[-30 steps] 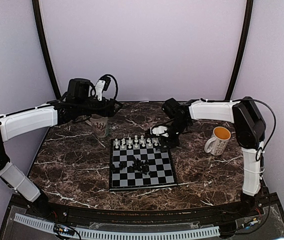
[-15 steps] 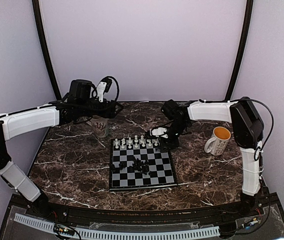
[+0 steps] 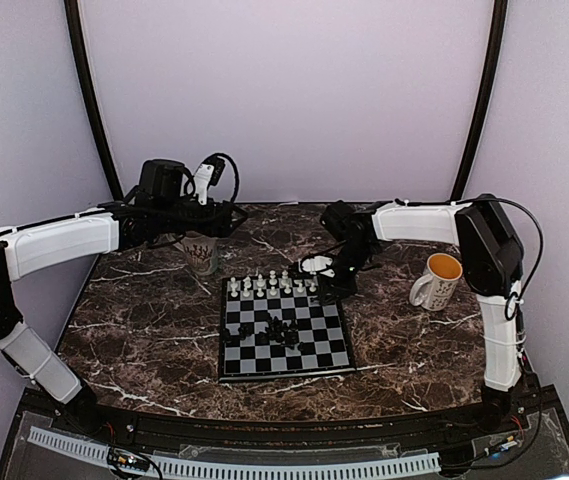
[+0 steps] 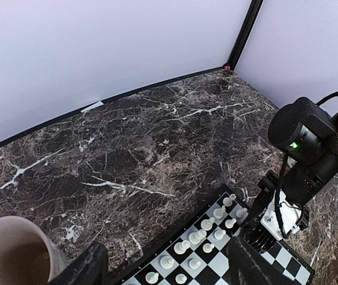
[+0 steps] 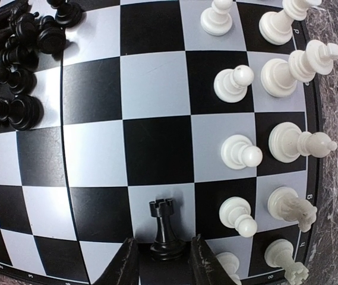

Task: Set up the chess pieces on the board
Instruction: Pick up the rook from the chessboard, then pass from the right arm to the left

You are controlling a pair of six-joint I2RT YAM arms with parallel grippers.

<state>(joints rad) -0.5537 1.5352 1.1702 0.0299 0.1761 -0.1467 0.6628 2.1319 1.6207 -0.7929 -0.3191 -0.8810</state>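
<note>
Top view: white pieces (image 3: 274, 283) are ranked along the far edge of the board (image 3: 284, 362); black pieces (image 3: 269, 330) are heaped mid-board, unplaced.

Left wrist: the left claw (image 4: 169, 261) is spread wide, empty.

Right wrist: a black rook (image 5: 165, 228) is flanked narrowly by the right claw (image 5: 164, 252); grip cannot be told.

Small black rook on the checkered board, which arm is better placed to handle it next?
Right. The right gripper has its fingers either side of the black rook on the black-and-white checkered board. The left gripper hangs open off the board beside a cream mug.
</note>
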